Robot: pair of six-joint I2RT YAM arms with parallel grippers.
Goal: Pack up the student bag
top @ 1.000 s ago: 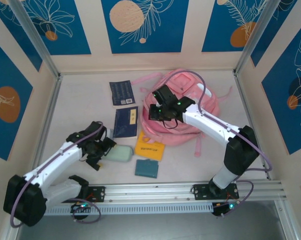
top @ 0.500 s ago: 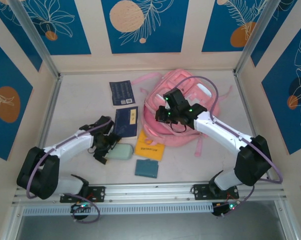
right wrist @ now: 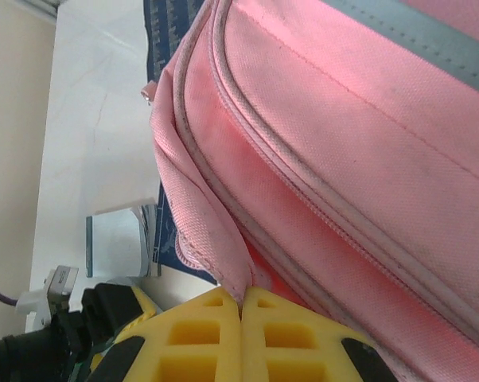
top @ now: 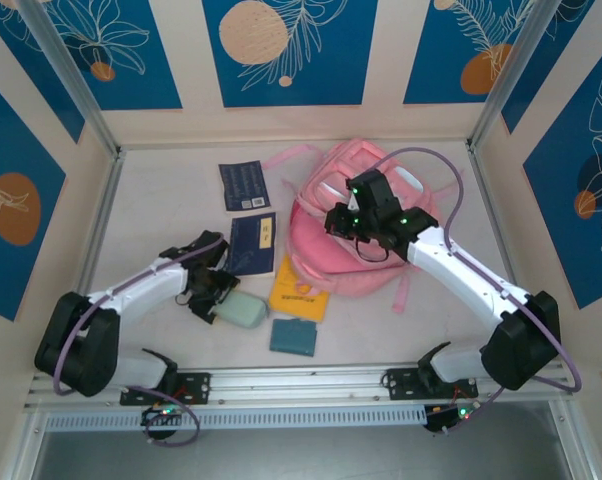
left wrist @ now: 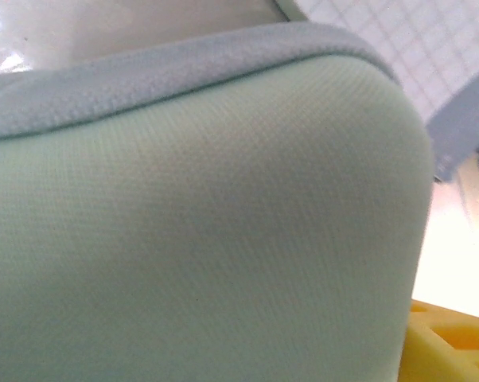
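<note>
The student bag [top: 326,255], a big soft pink backpack, lies at the back right of the table. My right gripper [top: 341,222] hangs over its upper middle, shut on a fold of the bag's pink edge; in the right wrist view the yellow fingertips [right wrist: 241,301] pinch that fold [right wrist: 223,263] beside a zip seam. My left gripper [top: 213,297] is at the left end of a pale green pouch [top: 246,309]. That pouch [left wrist: 208,239] sits very close in the left wrist view, with one yellow finger [left wrist: 450,346] beside it; whether the jaws press on it is unclear.
A dark blue booklet [top: 243,185] and a dark blue notebook [top: 253,243] lie left of the bag. A yellow book [top: 301,295] and a small teal notebook [top: 293,337] lie in front. Metal rail [top: 381,380] runs along the near edge; walls close in the other sides.
My right gripper has moved right and back, pulling the bag's edge with it. My left gripper slid up to the green pouch, and its jaws have narrowed around it.
</note>
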